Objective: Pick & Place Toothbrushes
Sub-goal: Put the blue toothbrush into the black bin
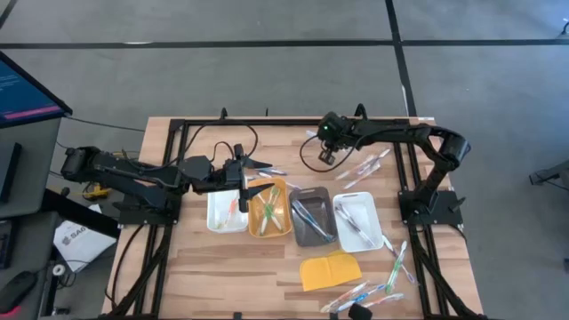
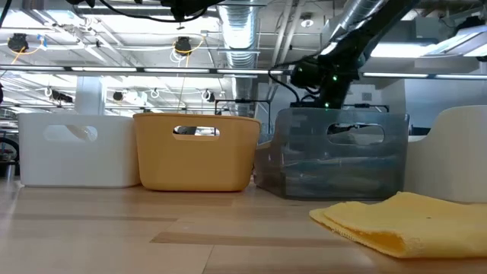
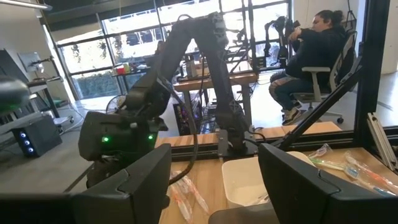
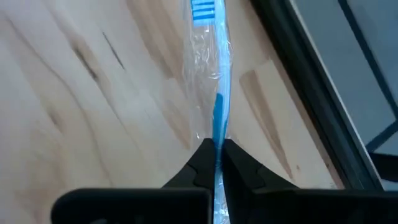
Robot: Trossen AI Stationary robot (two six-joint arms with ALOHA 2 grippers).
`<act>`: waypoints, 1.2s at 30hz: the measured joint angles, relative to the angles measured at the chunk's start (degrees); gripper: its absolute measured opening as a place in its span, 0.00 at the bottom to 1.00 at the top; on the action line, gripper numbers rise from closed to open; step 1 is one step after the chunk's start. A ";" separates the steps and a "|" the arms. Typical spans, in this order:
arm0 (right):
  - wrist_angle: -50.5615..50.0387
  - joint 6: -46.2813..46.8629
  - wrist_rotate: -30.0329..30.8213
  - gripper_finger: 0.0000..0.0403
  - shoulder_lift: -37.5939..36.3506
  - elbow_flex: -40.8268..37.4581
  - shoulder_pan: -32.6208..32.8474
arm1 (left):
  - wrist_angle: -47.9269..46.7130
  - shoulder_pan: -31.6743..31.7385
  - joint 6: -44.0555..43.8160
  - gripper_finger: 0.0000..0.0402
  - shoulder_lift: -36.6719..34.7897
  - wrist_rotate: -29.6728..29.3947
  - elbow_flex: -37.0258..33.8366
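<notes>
Pinching a blue toothbrush (image 4: 216, 93) between closed right pincer (image 4: 216, 163) tips, left pincer (image 3: 214, 180) open.

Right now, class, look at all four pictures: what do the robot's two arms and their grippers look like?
Both arms are black, jointed tubes on black frame mounts. The right gripper has two dark, tapering fingers. The left gripper has broad, matte black fingers. Small green lights glow near the right arm's wrist, and black cables loop beside both arms.

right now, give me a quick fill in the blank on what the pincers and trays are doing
1. The right pincer is shut on a ____ toothbrush.
2. The left pincer hovers open above the ____ tray.
3. The yellow pad lies nearest the ____ tray.

Missing words: blue; orange; grey
</notes>
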 joint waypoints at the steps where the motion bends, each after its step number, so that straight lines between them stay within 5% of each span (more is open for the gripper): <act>1: -0.70 0.94 0.20 0.01 0.00 0.49 0.59 | 0.00 0.00 0.00 0.59 0.00 0.00 0.00; 10: -9.90 12.60 1.61 0.00 -5.42 6.72 8.66 | -0.07 -0.04 0.00 0.59 -0.02 -0.02 0.00; 20: -12.11 24.28 1.46 0.00 -16.68 7.55 30.76 | -0.16 -0.04 -0.25 0.59 -0.02 -0.02 0.00; 28: -14.30 39.53 4.67 0.00 -12.62 7.48 45.41 | -0.10 -0.73 -0.44 0.59 -0.02 -0.04 0.00; 36: -16.12 55.22 2.95 0.00 -6.12 7.53 46.72 | 0.41 -1.13 -0.46 0.59 -0.02 -0.04 0.00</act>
